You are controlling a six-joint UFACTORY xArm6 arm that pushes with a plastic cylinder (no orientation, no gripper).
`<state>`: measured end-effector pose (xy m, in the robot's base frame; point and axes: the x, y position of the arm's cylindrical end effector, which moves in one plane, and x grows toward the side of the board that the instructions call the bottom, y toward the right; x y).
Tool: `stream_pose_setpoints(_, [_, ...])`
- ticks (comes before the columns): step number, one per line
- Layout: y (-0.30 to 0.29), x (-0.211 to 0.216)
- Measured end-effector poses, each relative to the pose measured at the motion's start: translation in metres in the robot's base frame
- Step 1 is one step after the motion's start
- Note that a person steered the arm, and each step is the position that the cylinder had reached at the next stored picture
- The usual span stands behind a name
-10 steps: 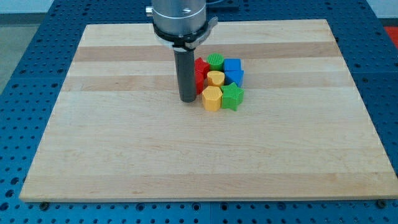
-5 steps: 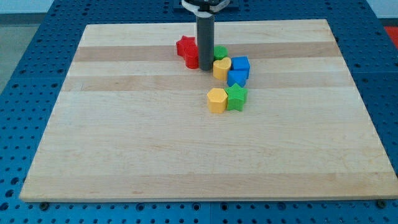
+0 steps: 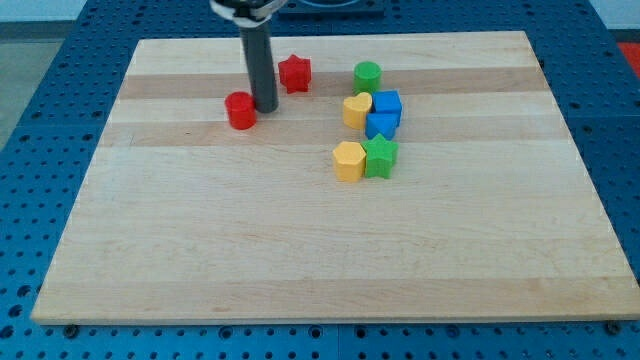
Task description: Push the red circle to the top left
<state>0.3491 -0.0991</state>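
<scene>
The red circle (image 3: 240, 110) lies on the wooden board (image 3: 300, 240), left of centre in the upper part. My tip (image 3: 265, 108) stands right beside it, touching or almost touching its right side. A red star (image 3: 294, 73) lies just up and right of the rod. The rod rises out of the view's top.
A green circle (image 3: 367, 76) lies at upper middle. Below it sit a yellow heart (image 3: 356, 110), two blue blocks (image 3: 387, 104) (image 3: 380, 125), a yellow hexagon (image 3: 348, 160) and a green star (image 3: 379, 156), clustered right of centre.
My tip has moved left, carrying the red circle left and slightly down away from the cluster. The red star stayed near the top; the green circle is now uncovered.
</scene>
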Motion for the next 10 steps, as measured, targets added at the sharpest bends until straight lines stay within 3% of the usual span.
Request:
stream_pose_setpoints(3, [-0.043, 0.06])
stream_pose_setpoints(10, [-0.063, -0.08])
